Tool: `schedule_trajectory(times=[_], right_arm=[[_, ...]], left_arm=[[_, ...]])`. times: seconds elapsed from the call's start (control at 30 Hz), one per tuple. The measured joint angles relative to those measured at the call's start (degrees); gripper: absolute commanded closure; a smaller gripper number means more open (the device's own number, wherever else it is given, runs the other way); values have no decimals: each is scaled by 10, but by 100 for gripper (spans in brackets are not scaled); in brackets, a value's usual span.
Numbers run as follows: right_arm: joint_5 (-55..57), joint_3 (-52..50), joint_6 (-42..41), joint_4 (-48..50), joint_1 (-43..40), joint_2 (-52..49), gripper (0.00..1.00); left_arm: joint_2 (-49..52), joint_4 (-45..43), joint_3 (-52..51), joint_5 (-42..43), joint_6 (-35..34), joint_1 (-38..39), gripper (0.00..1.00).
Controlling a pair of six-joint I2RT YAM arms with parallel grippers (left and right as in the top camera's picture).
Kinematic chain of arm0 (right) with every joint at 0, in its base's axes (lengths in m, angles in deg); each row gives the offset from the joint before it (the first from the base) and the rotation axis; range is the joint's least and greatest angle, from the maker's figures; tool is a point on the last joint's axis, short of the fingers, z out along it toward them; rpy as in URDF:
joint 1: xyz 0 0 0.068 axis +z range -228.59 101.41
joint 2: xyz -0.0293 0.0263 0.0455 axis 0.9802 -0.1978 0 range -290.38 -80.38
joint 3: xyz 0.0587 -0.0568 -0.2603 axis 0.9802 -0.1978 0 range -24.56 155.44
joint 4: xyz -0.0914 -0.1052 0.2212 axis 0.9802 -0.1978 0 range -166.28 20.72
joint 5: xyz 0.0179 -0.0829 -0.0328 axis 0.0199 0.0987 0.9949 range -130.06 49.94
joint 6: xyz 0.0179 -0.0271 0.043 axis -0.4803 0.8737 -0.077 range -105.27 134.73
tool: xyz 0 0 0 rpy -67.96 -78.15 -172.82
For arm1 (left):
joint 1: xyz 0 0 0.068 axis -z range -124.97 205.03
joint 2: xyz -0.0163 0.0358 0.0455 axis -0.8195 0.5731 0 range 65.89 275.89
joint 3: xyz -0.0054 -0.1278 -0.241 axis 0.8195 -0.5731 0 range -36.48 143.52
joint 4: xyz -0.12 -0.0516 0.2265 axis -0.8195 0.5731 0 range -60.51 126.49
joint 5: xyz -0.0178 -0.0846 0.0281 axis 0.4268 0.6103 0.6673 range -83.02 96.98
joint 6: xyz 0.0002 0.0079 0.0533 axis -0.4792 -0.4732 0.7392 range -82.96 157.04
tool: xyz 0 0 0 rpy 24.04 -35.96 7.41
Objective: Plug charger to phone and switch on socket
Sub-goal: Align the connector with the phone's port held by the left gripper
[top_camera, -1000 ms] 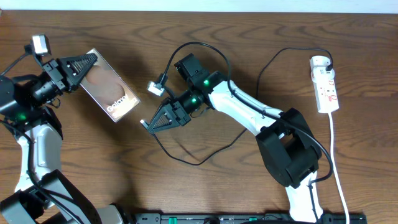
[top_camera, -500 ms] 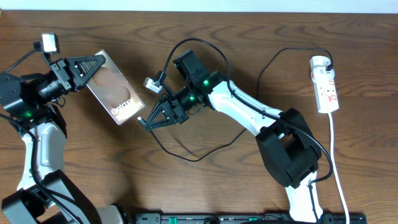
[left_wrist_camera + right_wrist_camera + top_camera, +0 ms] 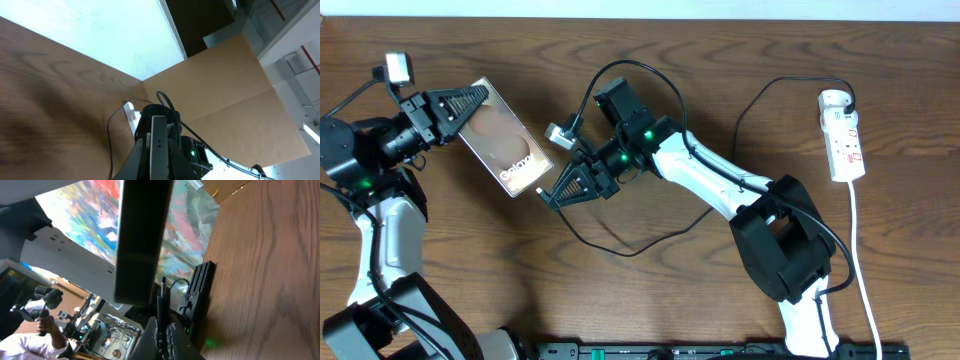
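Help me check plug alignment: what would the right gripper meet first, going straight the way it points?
Most likely the phone, at its Galaxy end, held by the left gripper; the right gripper, shut on the charger, points at it. Height match is unclear.

A dark brown wooden table (image 3: 650, 300) is lying under everything, its grain running lengthwise. A black rail (image 3: 720, 351) is running along its near edge. In the left wrist view, a brown cardboard panel (image 3: 225, 85) is standing beyond the table, beside a bright white surface (image 3: 100, 30). In the right wrist view, a colourful abstract picture (image 3: 85, 225) is showing, and a person in white (image 3: 30, 342) is appearing, blurred, in the lower left corner.
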Motion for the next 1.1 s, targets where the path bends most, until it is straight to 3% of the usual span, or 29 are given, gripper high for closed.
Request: schedule_trajectory(times=[1.1], right_arm=[[-2, 0, -44, 87, -1, 0, 99]], left_arm=[[0, 0, 0, -8, 26, 0, 93]])
